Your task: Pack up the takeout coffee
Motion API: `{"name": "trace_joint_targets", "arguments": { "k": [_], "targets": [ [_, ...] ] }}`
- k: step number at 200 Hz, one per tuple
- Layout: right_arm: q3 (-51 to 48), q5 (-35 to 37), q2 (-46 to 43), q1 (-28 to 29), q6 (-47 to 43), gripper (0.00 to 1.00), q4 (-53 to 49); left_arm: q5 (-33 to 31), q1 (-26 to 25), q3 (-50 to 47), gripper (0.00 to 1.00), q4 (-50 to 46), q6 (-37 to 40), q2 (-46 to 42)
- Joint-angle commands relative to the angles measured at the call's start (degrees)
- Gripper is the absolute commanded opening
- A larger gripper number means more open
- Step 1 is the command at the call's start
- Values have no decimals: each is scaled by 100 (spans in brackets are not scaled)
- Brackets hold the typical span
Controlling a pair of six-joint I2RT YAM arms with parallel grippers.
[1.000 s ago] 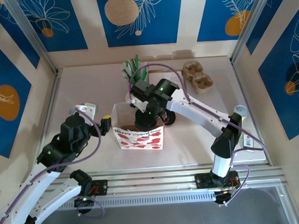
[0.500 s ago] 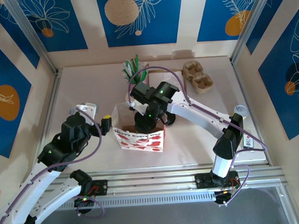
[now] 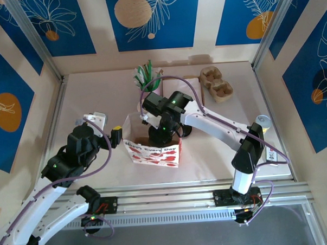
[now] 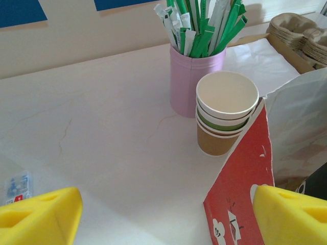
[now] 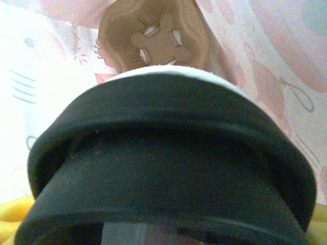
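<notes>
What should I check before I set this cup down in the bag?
1. Cup held: ok. The lidded coffee cup sits between the right jaws.
2. Bag standing, mouth open: ok. The paper bag is upright.
3. Carrier in place: ok. The cup carrier lies on the bag's floor, below the cup.
4. Cup lined up over a carrier pocket: cannot tell. The cup itself blocks the view.
5. Left jaws out of the way: ok. They stand open beside the bag's left edge, holding nothing.
</notes>
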Motion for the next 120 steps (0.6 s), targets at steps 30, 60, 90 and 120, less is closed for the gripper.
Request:
{"name": "trace_joint_targets", "arguments": {
  "k": [30,60,90,120],
  "targets": [
    [68,-46,103,-54,-72,73,-198,-27,56,23,87,19,112,21],
    [146,17,285,-150,-32,74,-467,-36,55,27,87,10,113,27],
    [218,9,354,-198,46,73,-626,-37,55,35,87,2,111,47],
    [162,9,300,-195,99,73,-637,-23,59,44,87,-15,111,89]
  ]
}}
